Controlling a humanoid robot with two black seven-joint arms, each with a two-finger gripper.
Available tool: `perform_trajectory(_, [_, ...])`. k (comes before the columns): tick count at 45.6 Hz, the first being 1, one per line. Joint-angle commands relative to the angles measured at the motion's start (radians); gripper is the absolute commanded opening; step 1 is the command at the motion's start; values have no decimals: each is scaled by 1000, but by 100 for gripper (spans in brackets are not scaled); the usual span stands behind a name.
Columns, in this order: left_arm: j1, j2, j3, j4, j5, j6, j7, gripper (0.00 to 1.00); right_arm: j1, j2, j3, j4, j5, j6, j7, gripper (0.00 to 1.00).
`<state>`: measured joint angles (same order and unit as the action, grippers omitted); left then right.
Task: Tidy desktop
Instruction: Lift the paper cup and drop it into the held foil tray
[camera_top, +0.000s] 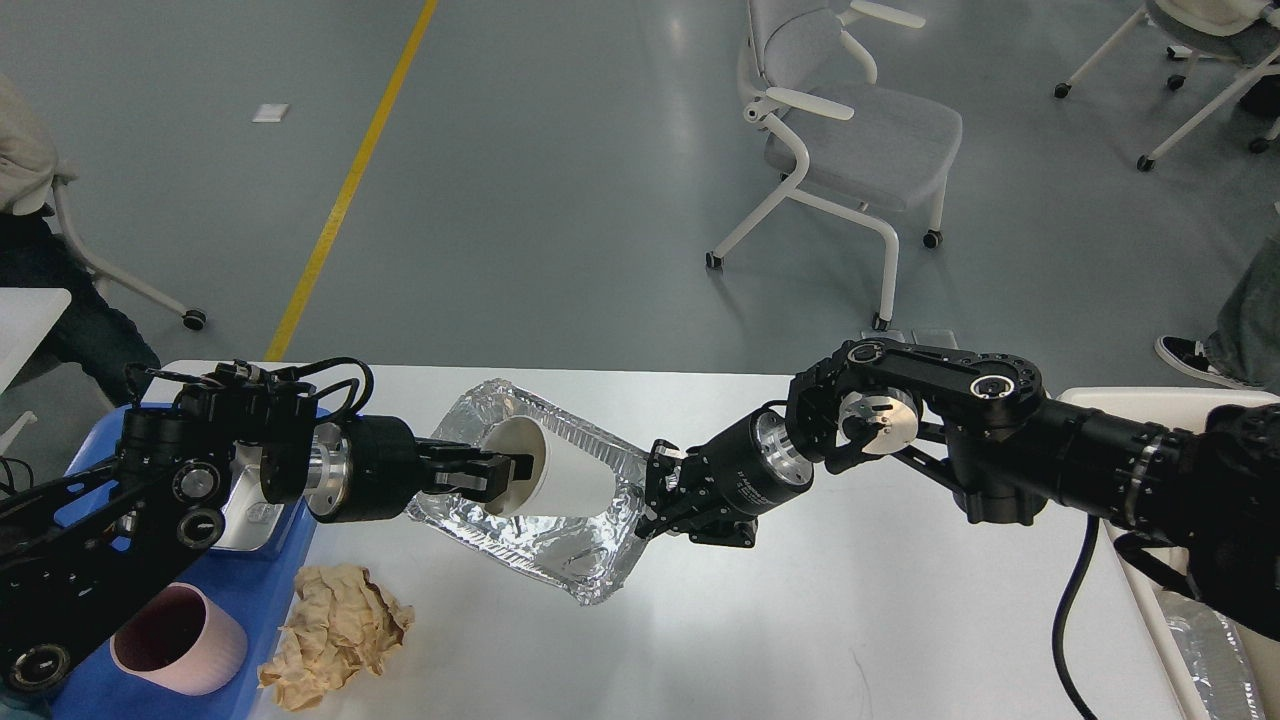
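The white desktop (850, 600) fills the lower middle of the head view. My left gripper (505, 475) is shut on the rim of a white paper cup (565, 470), held on its side inside a foil tray (590, 560). My right gripper (655, 500) is shut on the right rim of the foil tray and holds it tilted above the desktop. A crumpled tan paper (335, 630) lies on the desktop at the front left.
A blue plastic tray (250, 600) at the left edge holds a pink cup (180, 640) and a small metal container (250, 505). A cream-coloured bin (1150, 400) with foil inside stands at the right. A grey chair (850, 130) stands beyond the desktop.
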<state>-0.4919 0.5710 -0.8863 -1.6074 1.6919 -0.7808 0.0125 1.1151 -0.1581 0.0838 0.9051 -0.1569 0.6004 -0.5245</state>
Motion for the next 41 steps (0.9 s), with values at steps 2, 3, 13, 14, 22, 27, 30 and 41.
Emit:
perform_trajectory(2, [-1, -16, -2, 7, 0, 8, 49, 56, 0, 0, 1, 3, -1, -1, 0, 0])
perform_trajectory(3, [-1, -22, -2, 9, 0, 9, 56, 65, 2, 0, 1, 3, -1, -1, 0, 0])
perform_trajectory(13, [3, -56, 0, 14, -1, 9, 64, 72, 0, -1, 2, 5, -1, -1, 0, 0])
perform_trajectory(14, [3, -62, -2, 14, -1, 9, 64, 73, 0, -1, 2, 5, -1, -1, 0, 0])
perform_trajectory(22, [-1, -100, -25, 12, -11, 15, 58, 73, 0, 0, 1, 1, -1, -1, 0, 0])
perform_trajectory(27, [-1, -114, -39, 10, -11, 15, 55, 74, -1, -4, 1, 1, -1, -1, 0, 0])
perform_trajectory(30, [-1, -125, -39, 10, -11, 15, 60, 74, -1, -6, 1, 3, -1, -1, 0, 0])
perform_trajectory(41, [3, -137, -45, 10, -11, 41, 61, 74, -3, -4, 1, 3, -1, -1, 1, 0])
